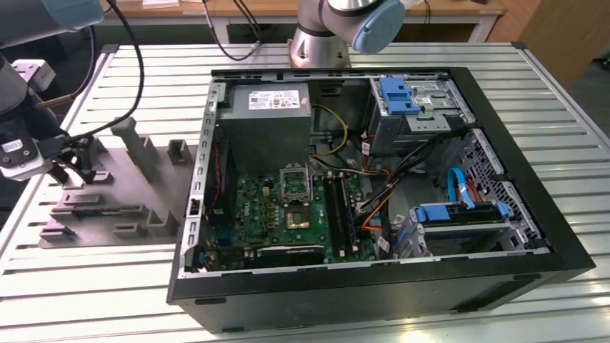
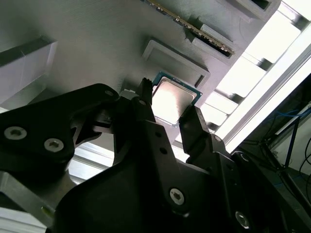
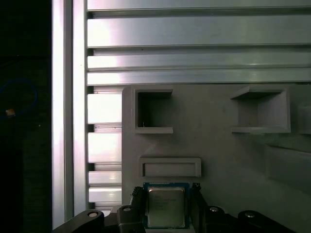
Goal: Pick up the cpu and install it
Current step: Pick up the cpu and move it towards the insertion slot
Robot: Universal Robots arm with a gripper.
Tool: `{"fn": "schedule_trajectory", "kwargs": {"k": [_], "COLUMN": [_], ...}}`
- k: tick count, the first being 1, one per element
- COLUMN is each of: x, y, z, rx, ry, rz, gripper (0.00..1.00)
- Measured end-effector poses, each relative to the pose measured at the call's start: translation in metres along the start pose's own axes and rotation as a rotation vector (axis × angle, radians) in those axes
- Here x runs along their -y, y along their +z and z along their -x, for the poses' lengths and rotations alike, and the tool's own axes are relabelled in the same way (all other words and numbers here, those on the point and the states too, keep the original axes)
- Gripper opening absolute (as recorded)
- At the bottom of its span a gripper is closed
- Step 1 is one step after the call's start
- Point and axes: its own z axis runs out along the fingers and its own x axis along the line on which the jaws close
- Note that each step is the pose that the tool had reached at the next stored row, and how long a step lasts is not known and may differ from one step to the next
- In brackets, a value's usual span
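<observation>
1 claw [image 3: 166, 194] pinches 1 cpu [image 3: 166, 209] between its 2 fingers [image 3: 137, 204], on 1 grey tray [image 3: 218, 160].

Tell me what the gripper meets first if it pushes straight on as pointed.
The cpu, lying on the grey tray directly ahead of the gripper. It looks very close; whether they touch is unclear.

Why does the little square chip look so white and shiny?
In the second wrist view, light glares off the chip, washing its top white; in the first wrist view it looks duller, while the table slats glare bright.
</observation>
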Motion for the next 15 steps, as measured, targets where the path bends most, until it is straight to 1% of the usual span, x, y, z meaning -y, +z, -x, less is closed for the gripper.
{"fn": "schedule_trajectory", "kwargs": {"k": [15], "x": [-0.0002], "y": [-0.0035], "z": [0.0], "rx": [0.0001], "ry": [0.0], "rz": [0.0], "gripper": [0.47]}}
